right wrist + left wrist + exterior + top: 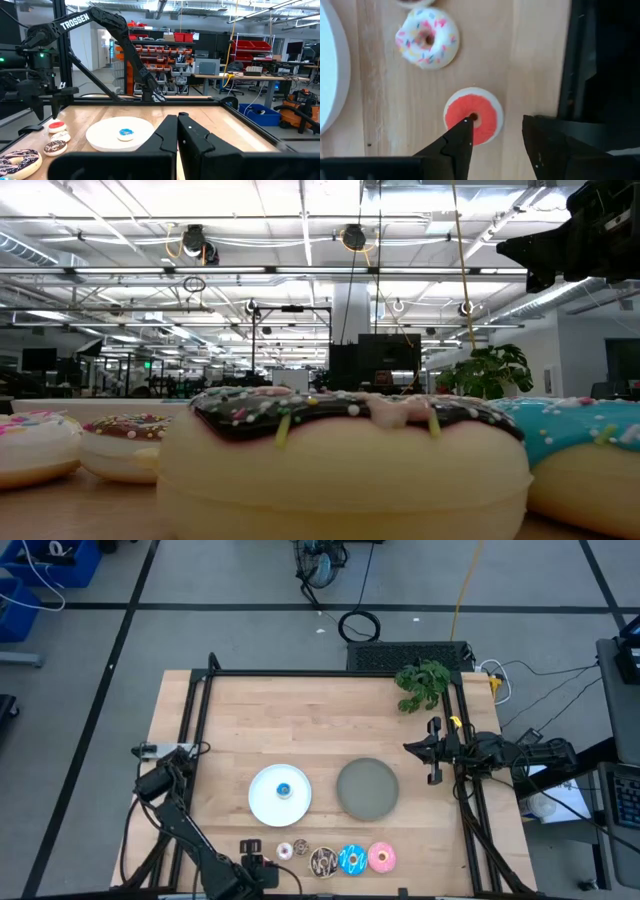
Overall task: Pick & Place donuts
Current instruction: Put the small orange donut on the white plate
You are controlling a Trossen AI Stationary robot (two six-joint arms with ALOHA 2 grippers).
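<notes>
Red donut [473, 115] beneath open left pincer [496, 134]

Both arms are dark, near-black, built of slim jointed links with black cables trailing along them. The left end effector [492, 145] ends in two matte black fingers [452, 150] with angular, faceted, wedge-shaped tips; behind them sits a flat black crossbar. The right end effector [178, 135] has the same matte black fingers, broad slabs with bevelled edges that narrow toward the tips. Seen from the right wrist, the left arm's upper link carries the word TROSSEN in white capitals, and its joints are rounded black housings.
</notes>
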